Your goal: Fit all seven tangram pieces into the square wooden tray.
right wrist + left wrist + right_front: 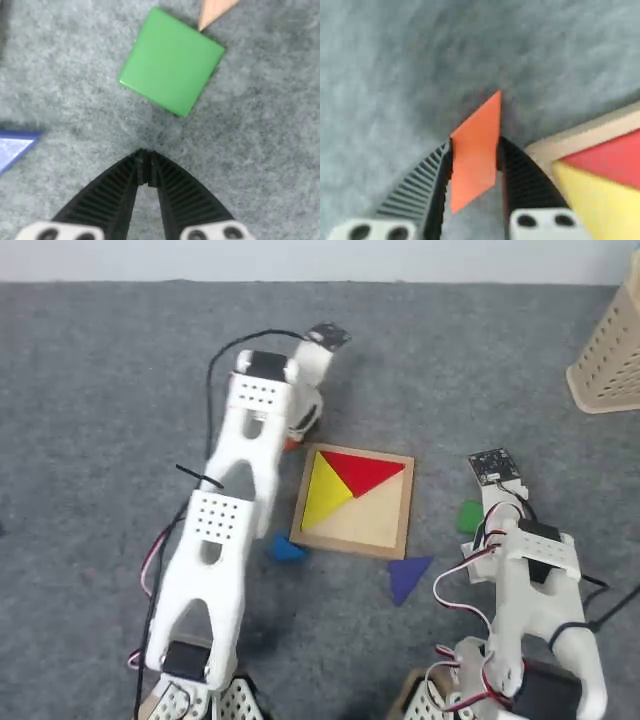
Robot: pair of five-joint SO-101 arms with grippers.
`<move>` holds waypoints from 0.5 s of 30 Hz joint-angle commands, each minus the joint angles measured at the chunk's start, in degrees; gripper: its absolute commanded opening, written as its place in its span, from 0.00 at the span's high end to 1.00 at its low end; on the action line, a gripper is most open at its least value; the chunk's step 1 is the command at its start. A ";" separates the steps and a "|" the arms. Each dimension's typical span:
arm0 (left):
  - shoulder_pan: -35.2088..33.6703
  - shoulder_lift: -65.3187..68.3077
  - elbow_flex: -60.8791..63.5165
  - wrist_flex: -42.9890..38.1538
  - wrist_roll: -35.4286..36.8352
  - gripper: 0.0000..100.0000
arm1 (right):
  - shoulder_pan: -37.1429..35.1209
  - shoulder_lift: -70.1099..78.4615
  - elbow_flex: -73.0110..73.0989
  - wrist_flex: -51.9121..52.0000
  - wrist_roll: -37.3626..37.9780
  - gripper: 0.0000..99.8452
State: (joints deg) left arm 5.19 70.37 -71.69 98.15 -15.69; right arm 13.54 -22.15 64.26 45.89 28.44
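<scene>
My left arm point(225, 530) stretches far over the bench point(100, 390), my left tool point(474, 144) clamped on the orange piece point(476, 165). My right arm point(530, 580) sits folded near, my right tool point(145, 154) pointing down, fingers pressed together.

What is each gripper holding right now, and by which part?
The left gripper pinches the orange piece across two opposite edges, near its middle. The right gripper is shut on nothing, close to the green square.

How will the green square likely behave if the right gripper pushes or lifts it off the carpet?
The green square looks stiff: its faces are crisp and flat, and the similar orange piece sits unbent in the left gripper. Lying flat on grey carpet, it would probably slide with drag, not roll. Its glossy, thin edges may slip when pinched.
</scene>
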 commanded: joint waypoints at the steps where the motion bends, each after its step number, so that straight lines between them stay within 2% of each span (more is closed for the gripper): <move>1: -3.52 -10.46 10.68 2.55 1.85 0.93 | -0.48 -1.27 0.26 -0.84 0.18 0.99; 11: -6.68 -38.07 49.45 2.55 1.23 0.97 | -0.57 -1.27 0.26 -0.84 0.18 0.99; 15: -7.91 -46.33 54.29 -0.09 -2.55 0.97 | -0.57 -1.27 0.26 -0.84 0.18 0.99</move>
State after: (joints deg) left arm -1.41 33.63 -19.03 98.42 -16.04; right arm 13.54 -22.15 64.26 45.89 28.44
